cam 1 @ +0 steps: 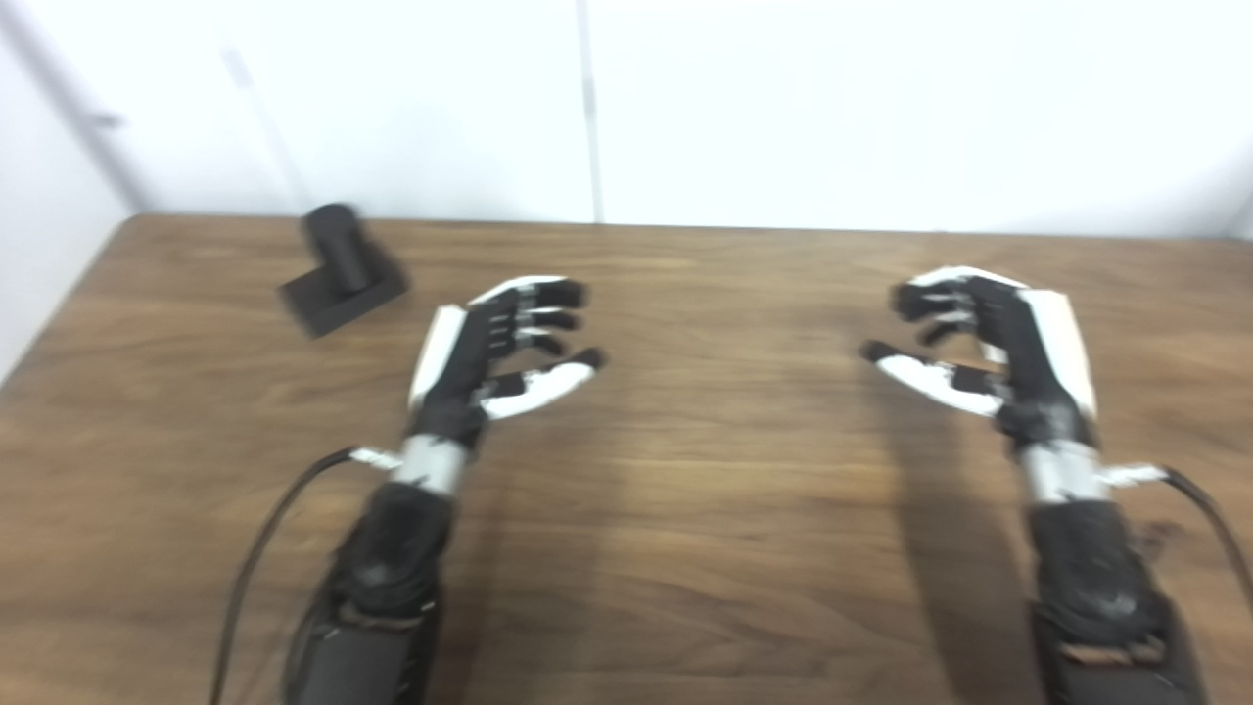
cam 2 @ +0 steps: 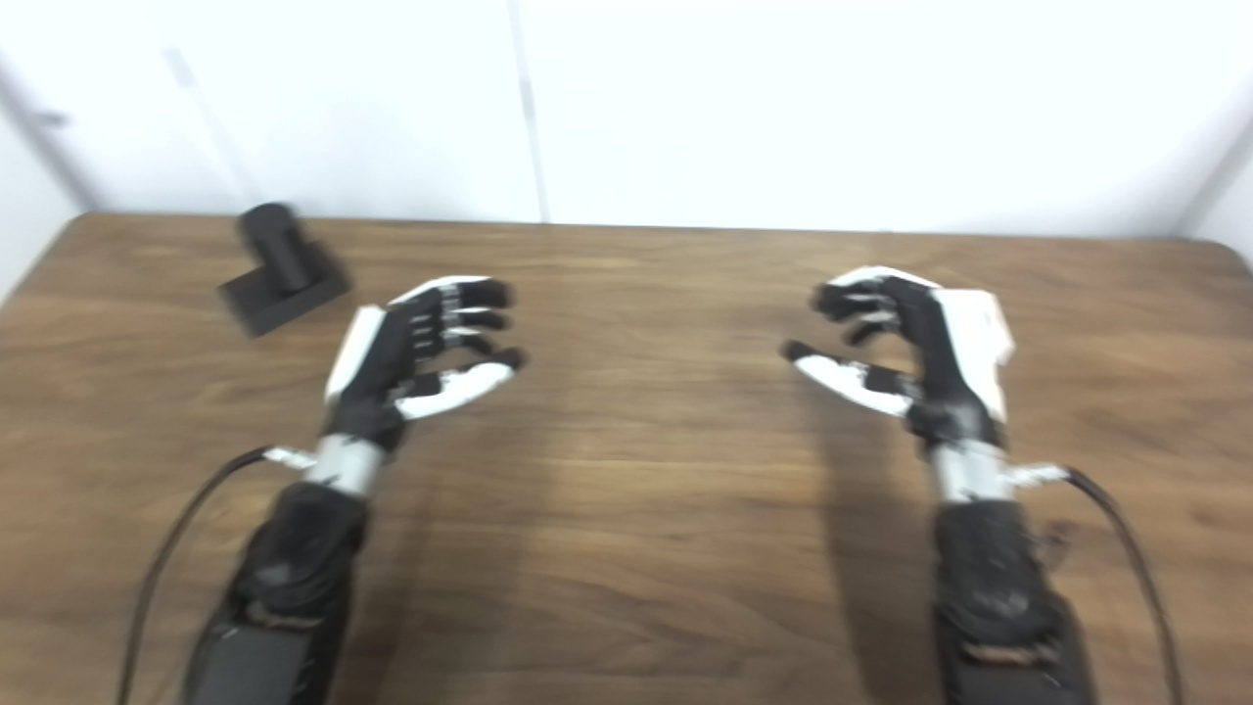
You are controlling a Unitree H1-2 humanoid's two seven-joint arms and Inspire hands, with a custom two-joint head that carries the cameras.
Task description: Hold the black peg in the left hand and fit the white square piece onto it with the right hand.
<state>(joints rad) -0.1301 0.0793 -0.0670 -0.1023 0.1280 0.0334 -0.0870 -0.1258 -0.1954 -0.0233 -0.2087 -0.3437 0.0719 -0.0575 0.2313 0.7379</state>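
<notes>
Peg, black, stands on its square black base at the far left of the wooden table, near the back edge.

Left eye view: the left hand hovers over the table, nearer the robot than the peg and to its right, clear of it. Its fingers are spread and lightly curled, holding nothing. The right hand hovers well apart on the other side, fingers likewise spread and curled, holding nothing. The white square piece cannot be made out as a separate thing; a white shape lies along the back of the right hand, and blur prevents telling whether that is hand shell or the piece.

Right eye view: same layout. The peg sits beyond and left of the left hand; the right hand is empty and has a white block-like shape at its outer edge.

Step in hand, as a judgement: the start, before any grasp. The next move calls for the left hand to reach forward and leftward, then close around the peg or its base.

No brand, label or writing can be read.
</notes>
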